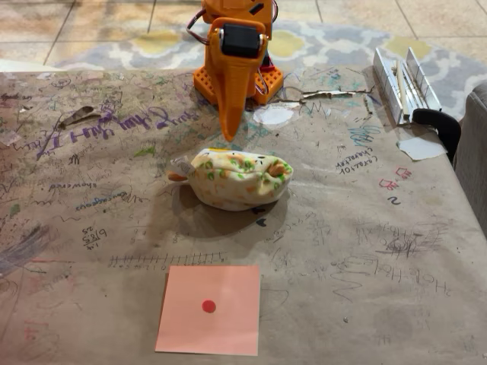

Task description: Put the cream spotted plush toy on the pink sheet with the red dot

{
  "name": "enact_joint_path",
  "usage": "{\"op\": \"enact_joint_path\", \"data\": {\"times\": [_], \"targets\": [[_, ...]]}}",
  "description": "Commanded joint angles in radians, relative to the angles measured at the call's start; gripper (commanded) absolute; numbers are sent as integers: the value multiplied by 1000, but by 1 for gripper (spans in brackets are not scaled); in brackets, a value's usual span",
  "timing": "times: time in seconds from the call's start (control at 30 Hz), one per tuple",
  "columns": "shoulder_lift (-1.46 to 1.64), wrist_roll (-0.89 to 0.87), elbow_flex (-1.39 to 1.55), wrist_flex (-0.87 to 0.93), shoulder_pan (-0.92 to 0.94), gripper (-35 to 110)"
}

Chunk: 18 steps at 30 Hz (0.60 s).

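An orange gripper (pixel 227 131) pointed down behind the soft cream spotted plush toy (pixel 236 179), fingers together, holding nothing. The salmon-pink paper sheet with a red dot (pixel 209 309) lay nearer the camera.

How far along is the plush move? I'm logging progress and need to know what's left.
Nothing looks done yet: the cream spotted plush toy lies on the brown paper-covered table, apart from the pink sheet with the red dot, which is bare. In hand: the orange gripper points down just behind the toy, not holding it. Left: grasp the toy, carry it toward the camera, set it on the sheet.
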<state>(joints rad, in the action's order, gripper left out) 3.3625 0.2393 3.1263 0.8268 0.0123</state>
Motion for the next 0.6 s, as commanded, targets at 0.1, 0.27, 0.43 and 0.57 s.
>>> {"op": "enact_joint_path", "data": {"times": [0.1,0.27,0.43,0.57], "targets": [[-192,117,-247,74,-41,0],[-420,279,-612,351,-140,9],[-637,584,-821,495,-118,24],[-825,850,-933,598,-57,32]]}}
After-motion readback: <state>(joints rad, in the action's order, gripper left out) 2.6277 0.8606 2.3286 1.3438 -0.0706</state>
